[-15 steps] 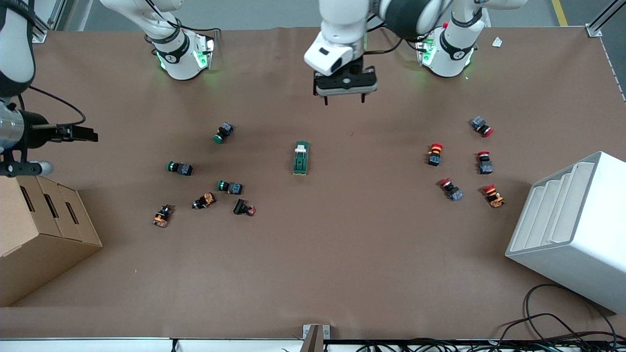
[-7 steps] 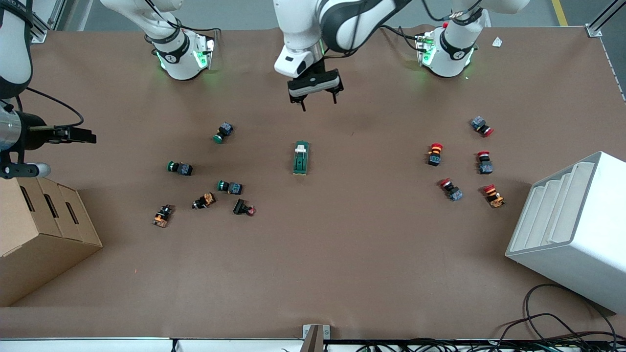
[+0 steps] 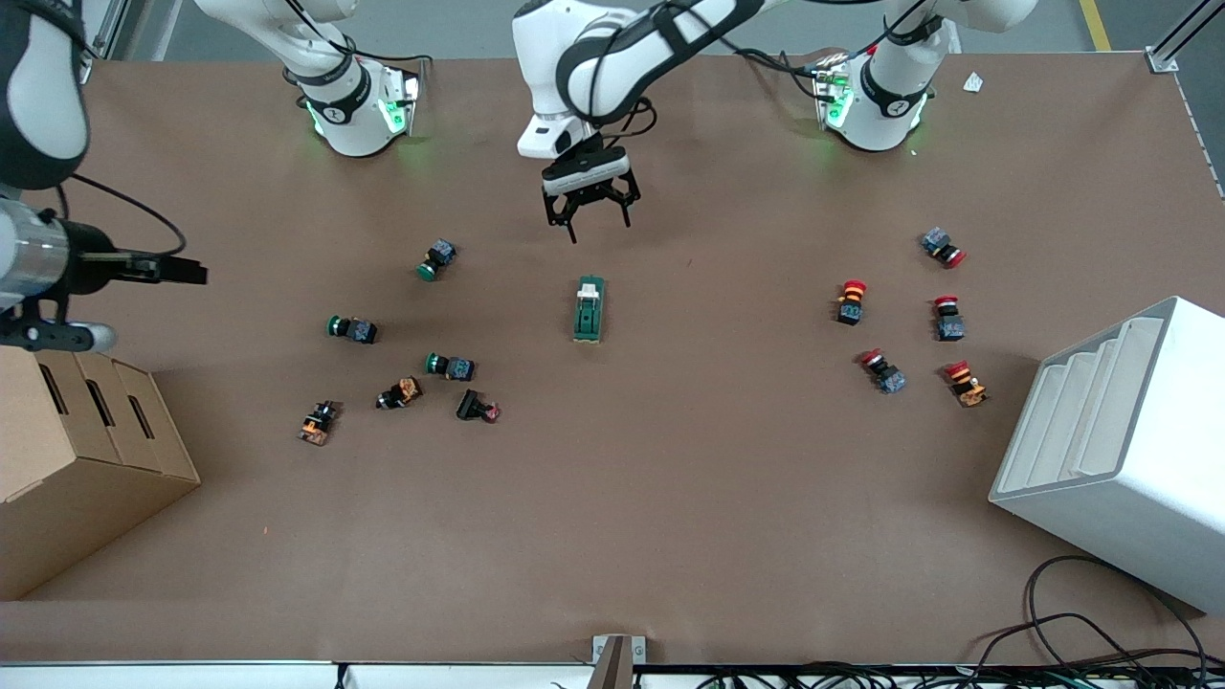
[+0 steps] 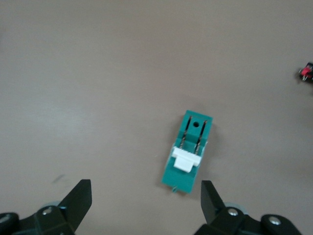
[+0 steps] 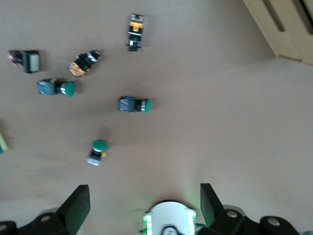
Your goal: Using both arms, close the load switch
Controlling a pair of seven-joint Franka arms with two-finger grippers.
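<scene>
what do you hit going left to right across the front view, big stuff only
cardboard box → right gripper → green, orange and red push-buttons → open left gripper, over the table, and load switch below it in the picture → red push-buttons → white stepped bin

Both arms (image 3: 593, 67) are white with black bands; their round white bases (image 3: 356, 110) glow green, black cables trail along them, and the black two-finger grippers (image 3: 590, 212) show silver screws

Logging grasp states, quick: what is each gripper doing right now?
Left gripper: open, empty, over bare table near the load switch.
Right gripper: open, empty.
</scene>
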